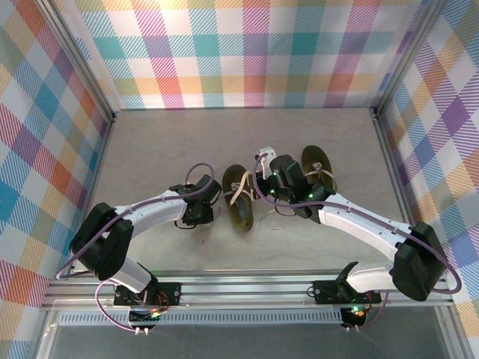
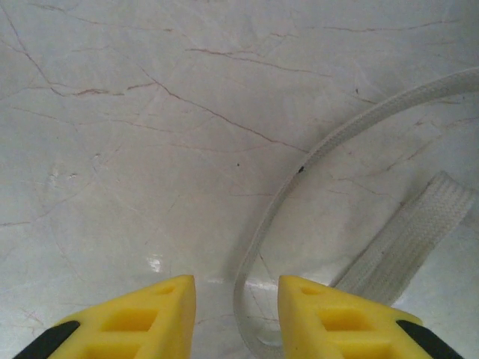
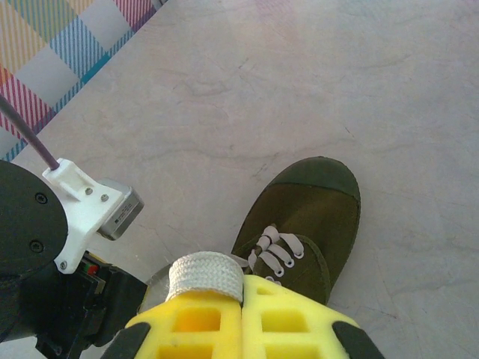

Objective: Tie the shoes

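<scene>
Right claw (image 3: 242,290) pinching pale lace (image 3: 206,274), olive shoe (image 3: 308,209)

Pale marbled tabletop (image 1: 187,142), thin brown veins. Pastel plaid walls (image 1: 247,52) at 9, 12, 3 o'clock. Aluminium rail (image 1: 247,288) at 6 o'clock.

Probably a lab test cell — plaid-papered walls (image 1: 247,52), marble-look tabletop (image 1: 247,142), aluminium rail (image 1: 247,284) at the near edge
</scene>
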